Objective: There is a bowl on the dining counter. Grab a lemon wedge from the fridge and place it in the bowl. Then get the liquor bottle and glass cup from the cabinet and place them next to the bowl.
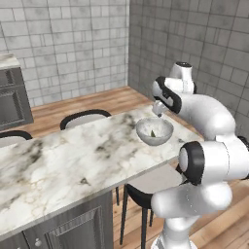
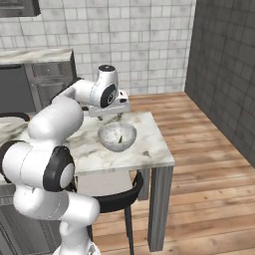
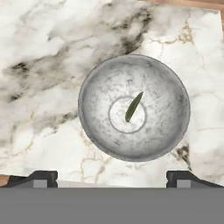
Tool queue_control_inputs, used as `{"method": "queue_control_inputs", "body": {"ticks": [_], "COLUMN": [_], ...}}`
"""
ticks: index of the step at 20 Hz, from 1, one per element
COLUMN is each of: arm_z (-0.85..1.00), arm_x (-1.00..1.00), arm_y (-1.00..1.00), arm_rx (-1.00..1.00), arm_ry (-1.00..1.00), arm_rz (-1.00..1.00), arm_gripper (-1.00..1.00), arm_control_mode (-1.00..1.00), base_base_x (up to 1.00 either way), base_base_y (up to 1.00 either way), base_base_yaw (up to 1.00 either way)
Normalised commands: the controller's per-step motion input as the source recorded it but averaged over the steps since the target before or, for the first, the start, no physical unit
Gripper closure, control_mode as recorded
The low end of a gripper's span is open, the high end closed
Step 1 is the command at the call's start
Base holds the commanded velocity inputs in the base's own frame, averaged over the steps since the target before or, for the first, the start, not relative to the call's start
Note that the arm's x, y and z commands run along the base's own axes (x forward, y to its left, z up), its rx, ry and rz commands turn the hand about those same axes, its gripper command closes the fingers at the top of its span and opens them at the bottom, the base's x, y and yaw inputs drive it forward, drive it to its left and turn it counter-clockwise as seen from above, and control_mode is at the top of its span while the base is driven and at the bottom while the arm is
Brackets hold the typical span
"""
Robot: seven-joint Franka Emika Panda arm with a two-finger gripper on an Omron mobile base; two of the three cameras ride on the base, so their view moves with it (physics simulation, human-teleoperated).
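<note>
- The gripper (image 3: 111, 179) hung over the bowl (image 3: 134, 107), its tips spread wide apart, holding nothing.
- The lemon wedge (image 3: 133, 106) lay at frame centre inside the bowl.
- The bowl sat on the dining counter (image 1: 73, 160), centre-right of the left base view.

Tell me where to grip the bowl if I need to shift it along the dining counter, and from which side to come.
Grip the bowl by its rim, probably from straight above, one finger inside and one outside the wall. It sits upright and is too wide to span. The open gripper hangs above it. Avoid the middle, where the lemon wedge lies.
</note>
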Motion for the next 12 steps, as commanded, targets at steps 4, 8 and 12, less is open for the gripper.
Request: {"method": "queue_control_inputs", "body": {"ticks": [4, 8, 12], "arm_z": [0.93, 0.76, 0.51], "arm_x": [-1.0, -1.0, -1.0], "arm_y": [0.14, 0.24, 0.26], "arm_rx": [0.0, 0.0, 0.0], "arm_ry": [-0.02, 0.0, 0.02], "arm_rz": [0.06, 0.01, -0.04], "arm_gripper": [-1.0, -1.0, -1.0], "arm_control_mode": [-1.0, -1.0, -1.0], "base_base_x": [0.0, 0.0, 0.0], "base_base_y": [0.0, 0.0, 0.0], "base_base_yaw": [0.0, 0.0, 0.0]}}
